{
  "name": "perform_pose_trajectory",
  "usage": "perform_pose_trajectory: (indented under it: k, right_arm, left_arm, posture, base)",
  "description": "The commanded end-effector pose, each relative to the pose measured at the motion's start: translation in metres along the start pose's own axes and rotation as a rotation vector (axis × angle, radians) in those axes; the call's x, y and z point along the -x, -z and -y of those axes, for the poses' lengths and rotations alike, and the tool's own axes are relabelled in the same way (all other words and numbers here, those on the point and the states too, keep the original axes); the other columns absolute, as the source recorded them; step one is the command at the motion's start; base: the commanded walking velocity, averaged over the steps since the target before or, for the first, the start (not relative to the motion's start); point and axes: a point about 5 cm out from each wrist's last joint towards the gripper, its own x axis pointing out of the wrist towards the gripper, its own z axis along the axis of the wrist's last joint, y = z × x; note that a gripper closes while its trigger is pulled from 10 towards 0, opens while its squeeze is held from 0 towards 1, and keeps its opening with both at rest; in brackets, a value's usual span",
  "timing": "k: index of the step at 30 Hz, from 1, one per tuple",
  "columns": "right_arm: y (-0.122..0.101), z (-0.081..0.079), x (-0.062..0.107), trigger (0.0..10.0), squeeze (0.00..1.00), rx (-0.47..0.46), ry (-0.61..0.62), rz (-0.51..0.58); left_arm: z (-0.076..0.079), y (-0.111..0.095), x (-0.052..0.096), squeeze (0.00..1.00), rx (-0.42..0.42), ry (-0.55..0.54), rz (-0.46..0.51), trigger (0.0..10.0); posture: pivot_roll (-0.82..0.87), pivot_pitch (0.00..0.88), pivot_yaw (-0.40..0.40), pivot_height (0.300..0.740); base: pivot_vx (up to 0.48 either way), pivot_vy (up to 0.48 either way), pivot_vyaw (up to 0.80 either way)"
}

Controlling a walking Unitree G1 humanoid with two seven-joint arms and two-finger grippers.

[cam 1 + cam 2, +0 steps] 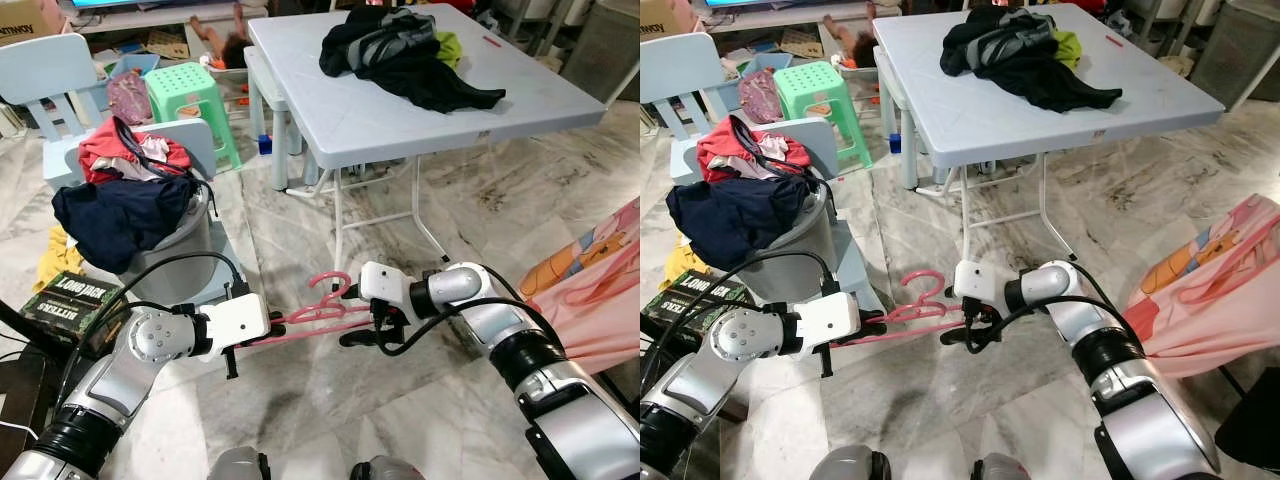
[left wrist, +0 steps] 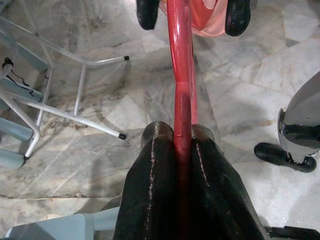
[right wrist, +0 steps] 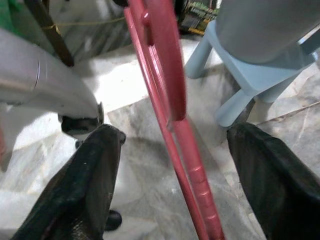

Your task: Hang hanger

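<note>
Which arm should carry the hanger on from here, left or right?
Left, likely. The left gripper is shut on the pink hanger, so it already has control. The right gripper is open, its fingers apart on either side of the hanger, not gripping.

Left gripper [image 2: 182, 145] jaws clamped (tight) — right gripper [image 3: 172, 145] jaws apart.

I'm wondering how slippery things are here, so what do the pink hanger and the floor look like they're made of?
The hanger looks like moulded plastic, glossy pink-red: the left wrist view shows a seam line and soft highlights along its bar. The left claw is shut on it; the right claw stands open around it. The floor looks like polished marble or marble-look tile, veined grey with visible joints.
</note>
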Motion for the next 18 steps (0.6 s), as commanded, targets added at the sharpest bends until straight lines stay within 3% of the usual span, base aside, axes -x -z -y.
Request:
perform_pose_trajectory:
  k: [1, 18]
  right_arm:
    - [0.001, 0.002, 0.000, 0.0, 0.00, 0.049, -0.033, -0.053]
    - [0.014, 0.011, 0.012, 0.0, 0.00, 0.068, -0.045, -0.163]
  left_arm:
    - [-0.001, -0.002, -0.002, 0.00, -0.035, 0.009, -0.002, 10.0]
    - [0.003, 0.001, -0.004, 0.00, -0.052, 0.031, -0.005, 10.0]
  posture:
    - [0.04, 0.012, -0.032, 0.740]
    - [0.03, 0.020, -0.036, 0.740]
  base:
    - [0.000, 0.000, 0.00]
    - [0.000, 0.000, 0.00]
